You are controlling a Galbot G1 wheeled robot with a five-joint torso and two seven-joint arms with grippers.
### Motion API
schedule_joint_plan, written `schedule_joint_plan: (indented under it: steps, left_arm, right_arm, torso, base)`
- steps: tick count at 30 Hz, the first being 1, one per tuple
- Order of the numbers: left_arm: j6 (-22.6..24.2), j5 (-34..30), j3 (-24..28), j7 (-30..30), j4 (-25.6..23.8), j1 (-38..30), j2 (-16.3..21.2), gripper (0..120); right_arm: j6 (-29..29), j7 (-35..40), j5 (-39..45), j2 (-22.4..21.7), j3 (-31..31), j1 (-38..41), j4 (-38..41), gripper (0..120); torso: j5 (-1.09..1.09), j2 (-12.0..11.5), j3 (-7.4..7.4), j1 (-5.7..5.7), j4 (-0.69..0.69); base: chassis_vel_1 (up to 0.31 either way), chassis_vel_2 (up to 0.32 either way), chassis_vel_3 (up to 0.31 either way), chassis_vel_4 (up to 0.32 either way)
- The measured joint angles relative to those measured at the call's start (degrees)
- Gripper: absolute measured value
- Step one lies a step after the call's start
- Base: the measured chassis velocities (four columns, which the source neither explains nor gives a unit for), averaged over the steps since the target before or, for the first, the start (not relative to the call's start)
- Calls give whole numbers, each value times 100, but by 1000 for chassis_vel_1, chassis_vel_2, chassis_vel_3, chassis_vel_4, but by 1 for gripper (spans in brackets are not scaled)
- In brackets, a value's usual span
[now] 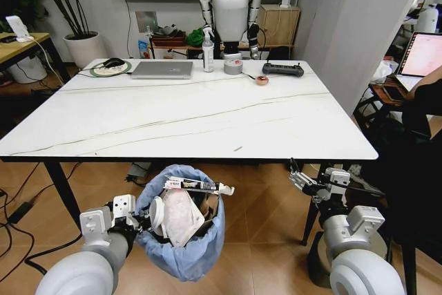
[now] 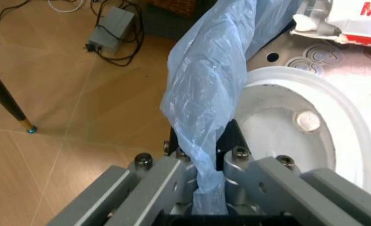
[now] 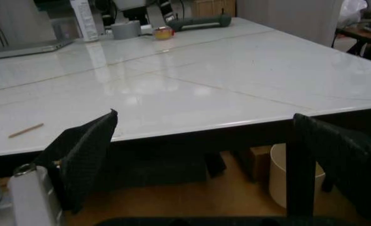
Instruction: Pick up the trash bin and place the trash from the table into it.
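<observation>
Left tool [image 1: 145, 222] low in front of the desk [image 1: 186, 112], fingers [image 2: 235, 162] clamped on the blue bag rim of the trash bin [image 1: 181, 236], which hangs below the desk's near edge, stuffed with trash [image 1: 181, 212]. Right tool [image 1: 298, 179] spread wide, empty, level under the near-right desk edge.

Head view: taken from above, facing forward and down; the whole table [image 1: 207, 112] is covered, with both arms low in the foreground. Left wrist view: aimed down at close range along the left gripper [image 2: 201, 162] onto the trash bin [image 2: 204, 84] and floor. Right wrist view: set low, near the table [image 3: 192, 84] edge, directed across its top. The tabletop is shared by head and right wrist views; the bin by head and left wrist views.
</observation>
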Motion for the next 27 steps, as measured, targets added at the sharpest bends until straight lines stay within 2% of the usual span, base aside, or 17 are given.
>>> schedule_joint_plan:
  steps: [27]
  left_arm:
    - [0, -108, 21, -10, 13, -71, 0, 0]
  right_arm:
    - [161, -275, -214, -46, -19, -222, 71, 100]
  torso:
    - [1, -686, -401, -286, 0]
  base:
    - [0, 0, 0, 0]
